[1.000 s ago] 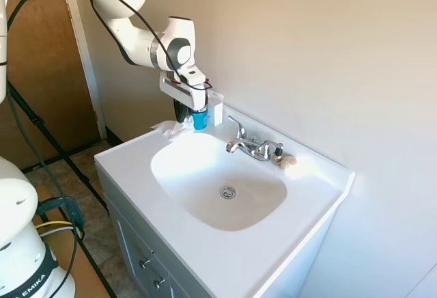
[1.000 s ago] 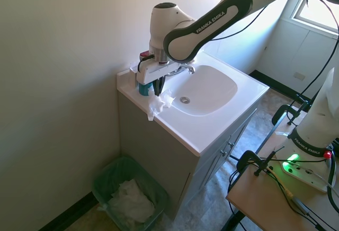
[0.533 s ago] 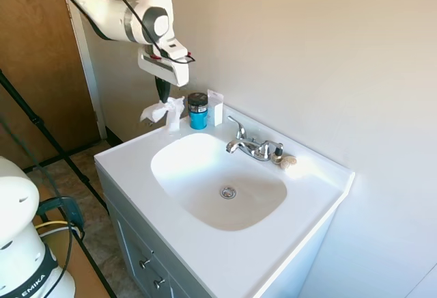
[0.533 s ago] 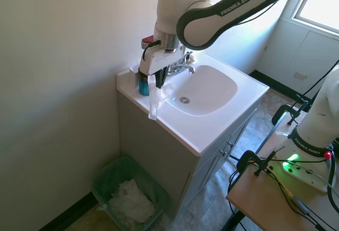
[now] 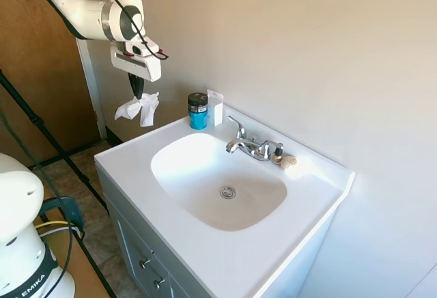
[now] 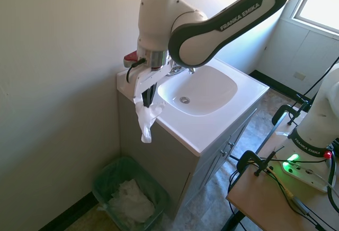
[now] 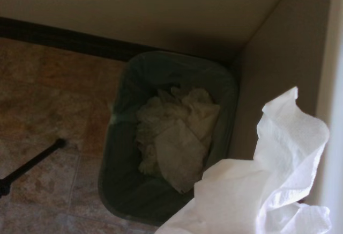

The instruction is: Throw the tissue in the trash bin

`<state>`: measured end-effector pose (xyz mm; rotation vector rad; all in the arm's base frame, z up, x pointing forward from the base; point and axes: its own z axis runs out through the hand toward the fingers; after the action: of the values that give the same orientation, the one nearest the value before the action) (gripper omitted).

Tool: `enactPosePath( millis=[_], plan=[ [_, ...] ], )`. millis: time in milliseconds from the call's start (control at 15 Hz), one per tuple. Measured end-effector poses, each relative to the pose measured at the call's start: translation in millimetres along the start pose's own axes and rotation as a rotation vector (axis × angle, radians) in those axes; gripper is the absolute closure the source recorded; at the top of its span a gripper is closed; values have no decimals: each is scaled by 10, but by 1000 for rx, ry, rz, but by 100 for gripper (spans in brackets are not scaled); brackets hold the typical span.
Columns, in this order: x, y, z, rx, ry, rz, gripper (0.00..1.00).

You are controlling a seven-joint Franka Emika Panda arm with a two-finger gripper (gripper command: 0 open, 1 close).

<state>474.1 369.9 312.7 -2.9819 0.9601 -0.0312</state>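
Note:
The white wrinkly tissue [image 5: 138,108] hangs in the air off the vanity's left end, pinched in my gripper [image 5: 137,93], which is shut on it. From the other side the tissue [image 6: 144,118] droops below the gripper [image 6: 148,98], beside the cabinet's side wall. The green trash bin [image 6: 108,179] stands on the floor below, against the wall, with crumpled white paper inside. In the wrist view the bin [image 7: 126,89] lies straight beneath and the held tissue [image 7: 268,185] fills the corner.
A white vanity top [image 5: 130,165] with its sink sits to the right. A blue jar with black lid [image 5: 198,111] and a stiff white card [image 5: 216,108] stand at its back corner, a chrome faucet [image 5: 251,145] behind the basin. A wooden door [image 5: 41,59] is at left.
My gripper has lifted the tissue off the vanity's corner and carried it past the counter's end, so it now hangs over the bin.

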Motion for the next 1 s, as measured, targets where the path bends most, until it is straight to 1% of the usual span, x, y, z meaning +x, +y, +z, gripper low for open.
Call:
enactPosePath(
  millis=[133,333,400,600,800,1000],
  plan=[
    [-18,-171,316,-29,-6,10,100],
    [82,-364,606,-42,-15,26,100],
    [93,-408,679,-46,-18,27,0],
    [45,-478,794,-58,-21,25,0],
    [50,-488,782,-65,-18,25,0],
    [79,-466,788,-88,-18,30,0]
  ],
)
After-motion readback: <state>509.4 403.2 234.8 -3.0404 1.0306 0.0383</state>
